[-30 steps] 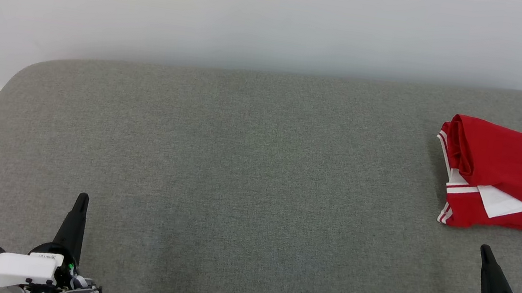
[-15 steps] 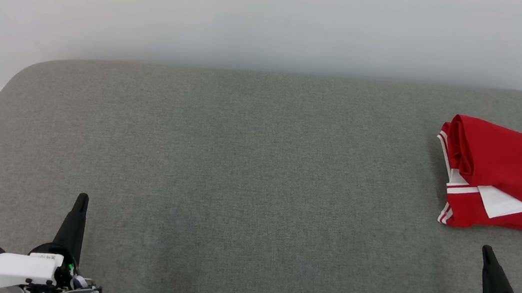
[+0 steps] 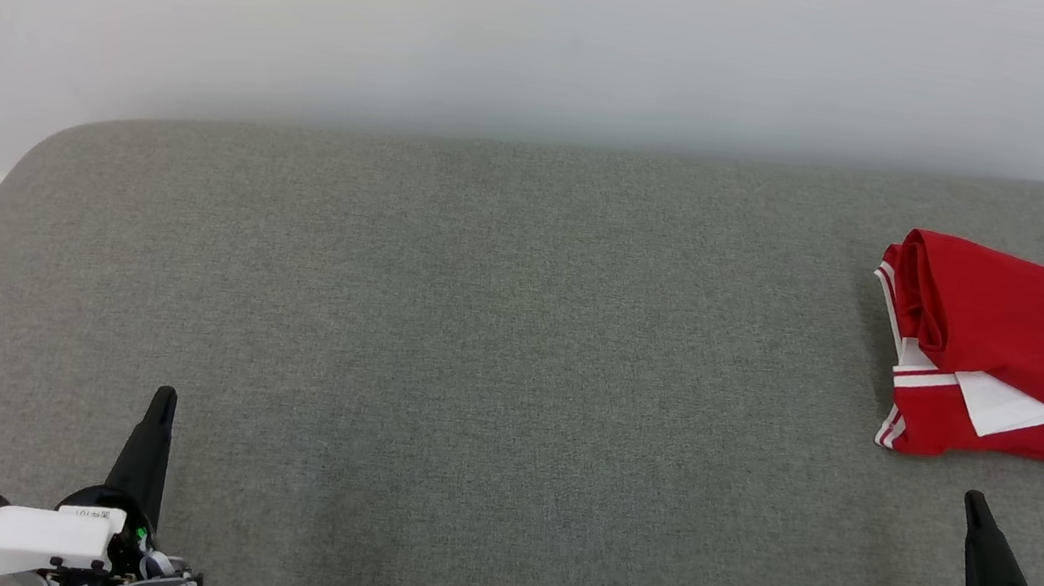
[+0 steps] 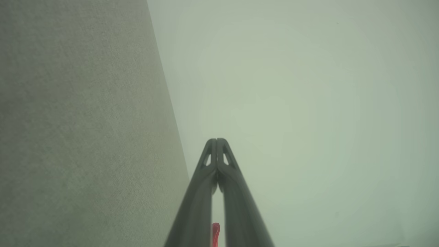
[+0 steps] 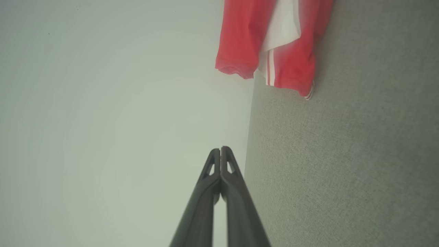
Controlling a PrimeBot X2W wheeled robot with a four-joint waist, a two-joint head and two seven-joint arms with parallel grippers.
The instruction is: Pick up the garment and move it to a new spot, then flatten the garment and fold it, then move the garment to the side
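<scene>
Zero grip now: left gripper (image 3: 163, 399), right gripper (image 3: 973, 504) closed, empty. Open right wide, pinch red jersey (image 3: 1010, 342) at thick rolled edge.

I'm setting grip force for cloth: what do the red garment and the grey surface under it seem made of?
Red garment: probably a thin synthetic jersey knit, smooth with a slight sheen; it drapes in soft rolled folds. Grey surface: matte woven upholstery fabric, judging by its fine speckled weave; the rounded corners suggest padding beneath.
</scene>
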